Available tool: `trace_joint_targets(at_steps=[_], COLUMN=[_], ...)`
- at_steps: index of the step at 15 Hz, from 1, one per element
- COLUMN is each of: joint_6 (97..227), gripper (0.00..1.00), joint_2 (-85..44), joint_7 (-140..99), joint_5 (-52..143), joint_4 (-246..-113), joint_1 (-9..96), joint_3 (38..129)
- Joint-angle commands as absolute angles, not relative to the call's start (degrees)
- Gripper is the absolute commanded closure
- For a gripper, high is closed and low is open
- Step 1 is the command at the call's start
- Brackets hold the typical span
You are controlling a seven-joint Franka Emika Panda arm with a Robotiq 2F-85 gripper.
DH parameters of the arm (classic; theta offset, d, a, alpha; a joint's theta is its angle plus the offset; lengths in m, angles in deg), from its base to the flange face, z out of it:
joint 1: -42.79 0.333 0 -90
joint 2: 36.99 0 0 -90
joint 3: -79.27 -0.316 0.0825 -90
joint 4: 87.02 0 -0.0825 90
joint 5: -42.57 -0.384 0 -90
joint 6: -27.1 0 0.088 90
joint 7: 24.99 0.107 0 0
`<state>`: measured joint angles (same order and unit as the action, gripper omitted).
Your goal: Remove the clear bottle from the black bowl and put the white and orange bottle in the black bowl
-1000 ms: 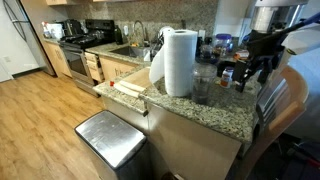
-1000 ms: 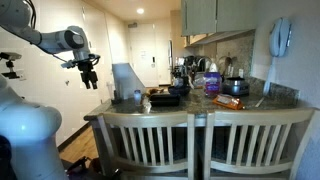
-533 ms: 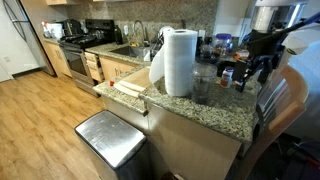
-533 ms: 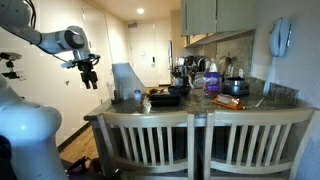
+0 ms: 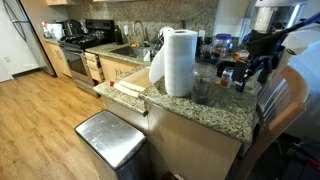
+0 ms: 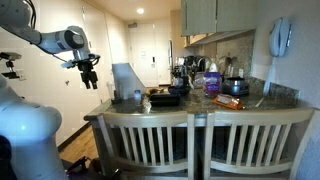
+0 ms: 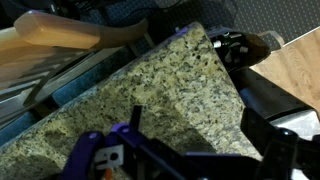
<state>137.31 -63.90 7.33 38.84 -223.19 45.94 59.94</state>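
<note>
Gripper hangs nr tabletop corner, jaws wide, empty; bowl well apart; towel roll upright.

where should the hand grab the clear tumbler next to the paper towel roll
Probably its upper wall near the rim, coming down from above: the clear tumbler stands upright on the counter with the paper towel roll close beside it, so a sideways approach looks cramped.
</note>
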Motion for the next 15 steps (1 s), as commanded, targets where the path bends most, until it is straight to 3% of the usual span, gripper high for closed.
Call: trace_joint_targets(at_steps=[1, 5, 11, 14, 15], joint_6=[137.2, 138.1, 147.9, 146.6, 147.3], gripper=[0.0, 0.0, 0.0, 0.0, 0.0], joint_2=[-63.7, -63.0, -56.1, -54.5, -56.5], joint_7=[7.8, 8.3, 20.5, 27.5, 24.3], joint_5=[39.4, 40.5, 56.8, 63.1, 61.0], joint_4=[-223.1, -221.9, -207.3, -202.6, -205.9], joint_1=[47.1, 46.5, 39.3, 36.5, 39.5], joint_3=[60.9, 60.6, 61.4, 63.7, 64.5])
